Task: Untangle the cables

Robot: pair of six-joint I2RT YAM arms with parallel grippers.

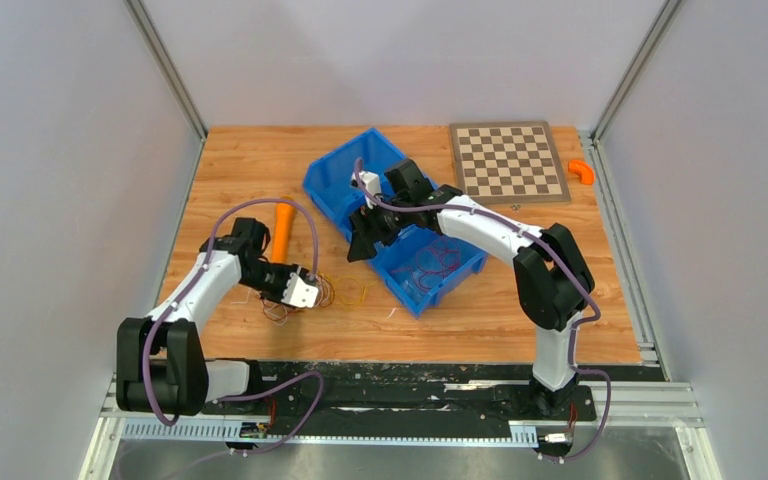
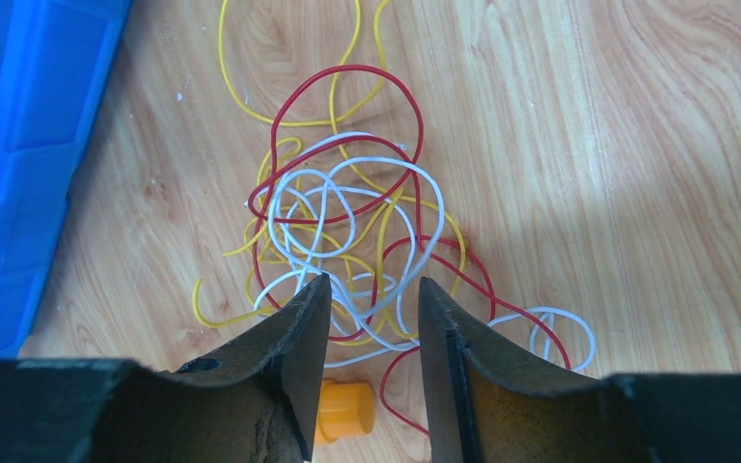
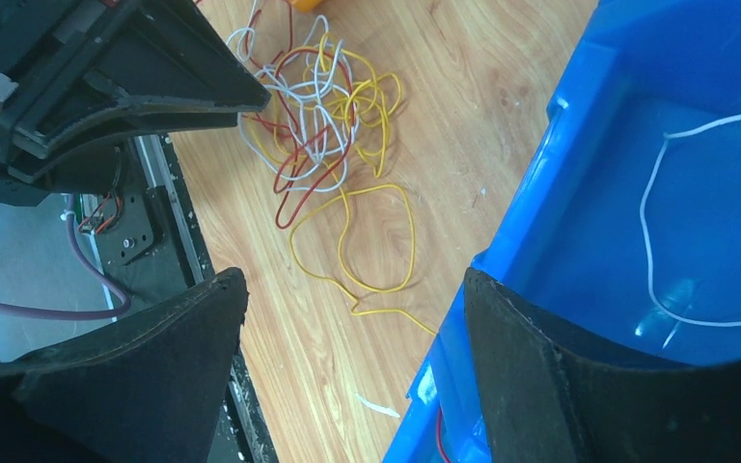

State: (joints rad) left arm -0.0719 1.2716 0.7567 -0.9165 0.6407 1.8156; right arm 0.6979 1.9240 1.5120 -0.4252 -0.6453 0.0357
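The cables (image 2: 347, 217) lie as a loose tangle of white, red and yellow wires on the wooden table, just left of the blue bin in the top view (image 1: 338, 294). My left gripper (image 2: 371, 287) is open and sits low over the tangle's near edge, with white and red strands showing between its fingertips; it holds nothing. It shows in the top view (image 1: 314, 292). My right gripper (image 3: 352, 289) is wide open and empty above the bin's left rim (image 1: 362, 243). The tangle also shows in the right wrist view (image 3: 314, 106), with a yellow loop trailing towards the bin.
A blue bin (image 1: 332, 185) holds a loose white wire (image 3: 651, 246) and red wires (image 1: 430, 266). An orange cylinder (image 2: 349, 410) lies beside the tangle; it shows in the top view (image 1: 282, 230). A chessboard (image 1: 508, 160) and a small orange piece (image 1: 582, 172) lie at the back right.
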